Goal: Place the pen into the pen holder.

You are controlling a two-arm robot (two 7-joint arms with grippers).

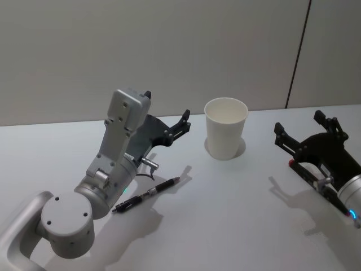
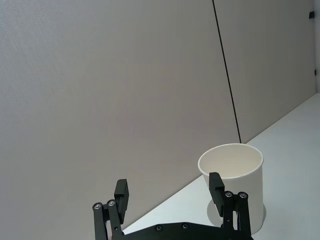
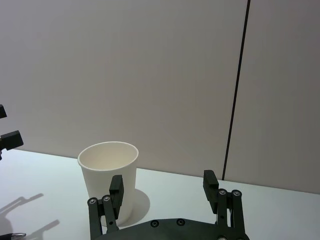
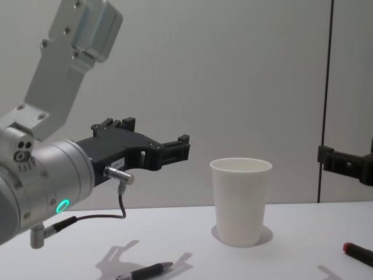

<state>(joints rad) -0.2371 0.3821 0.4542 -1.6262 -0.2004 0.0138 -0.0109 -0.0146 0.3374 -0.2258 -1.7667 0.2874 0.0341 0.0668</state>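
**Left arm.** The left gripper hangs above the white table, tilted up toward the wall. Its jaws are spread wide and released: nothing lies between them and they touch nothing.

**Pen.** The pen, dark with a pale band at mid-length, lies flat on the table below and behind the left jaws, on the robot's side of them. It is clear of both fingers. Its tip is turned toward the pen holder.

**Pen holder.** The pen holder is a plain white paper cup that stands upright on the table with its mouth open. It is ahead of the left jaws and to their right, near them but not touching. It stands between the two grippers and closer to the left one. The pen is outside it, well apart from its base.

**Right arm.** The right gripper is held well above the table. Its jaws are likewise wide apart, unclenched and empty. The pen holder stands ahead of these jaws and to their left, well apart from them.
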